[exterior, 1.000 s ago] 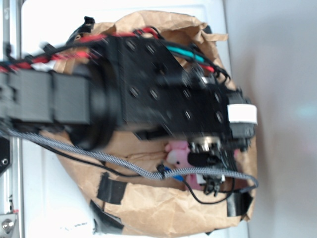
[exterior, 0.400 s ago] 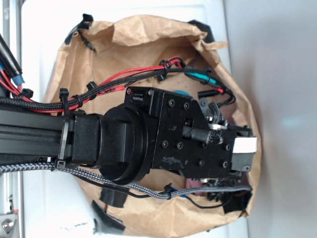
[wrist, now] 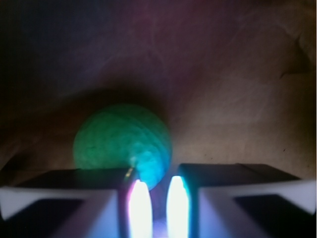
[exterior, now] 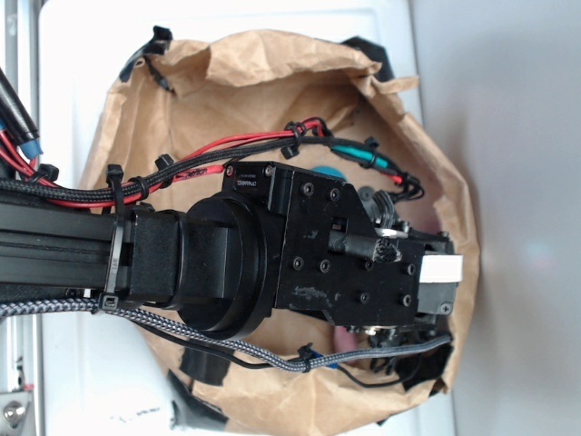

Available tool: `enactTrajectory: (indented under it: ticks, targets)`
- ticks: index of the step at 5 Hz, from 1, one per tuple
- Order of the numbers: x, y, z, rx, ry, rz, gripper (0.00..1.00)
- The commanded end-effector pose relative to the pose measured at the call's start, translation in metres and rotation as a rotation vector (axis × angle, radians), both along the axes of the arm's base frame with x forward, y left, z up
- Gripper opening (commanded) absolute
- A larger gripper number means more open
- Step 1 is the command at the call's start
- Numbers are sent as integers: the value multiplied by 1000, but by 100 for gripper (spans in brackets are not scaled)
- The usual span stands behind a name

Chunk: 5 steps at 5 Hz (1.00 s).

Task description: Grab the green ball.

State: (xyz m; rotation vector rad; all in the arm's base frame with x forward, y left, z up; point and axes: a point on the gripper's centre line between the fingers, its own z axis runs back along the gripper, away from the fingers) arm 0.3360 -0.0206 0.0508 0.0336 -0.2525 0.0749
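Observation:
In the wrist view the green ball (wrist: pixel 121 141) lies on the brown paper floor, just past my fingertips and a little left of centre. Its lower part is hidden behind my left finger (wrist: pixel 139 206). My gripper (wrist: pixel 157 201) has its two glowing fingers nearly together, with only a thin gap and nothing between them. From the exterior view my black arm and wrist (exterior: pixel 336 259) reach down into the paper bag (exterior: pixel 245 82) and cover the ball and the fingers.
The crumpled bag walls rise all around the wrist. A sliver of the green ball (exterior: pixel 331 172) shows above the wrist block. Red, black and green cables (exterior: pixel 272 141) run along the arm. Black tape (exterior: pixel 201 368) patches the bag's near rim.
A second ago the wrist lay higher in the picture and the pink bunny showed below it. The wrist has since swung down over the bunny, then held almost still.

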Motion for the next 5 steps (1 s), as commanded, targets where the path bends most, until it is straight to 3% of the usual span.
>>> enactTrajectory:
  ticks: [1,2,4,5]
  targets:
    - [2,8,48,-68,-53,-34,84]
    - [-9,16,60,-124,-71,-64,100]
    - [-9,5,59,-180,-90,-98,100]
    - [-3,-4,49,-159,-105,-101,100]
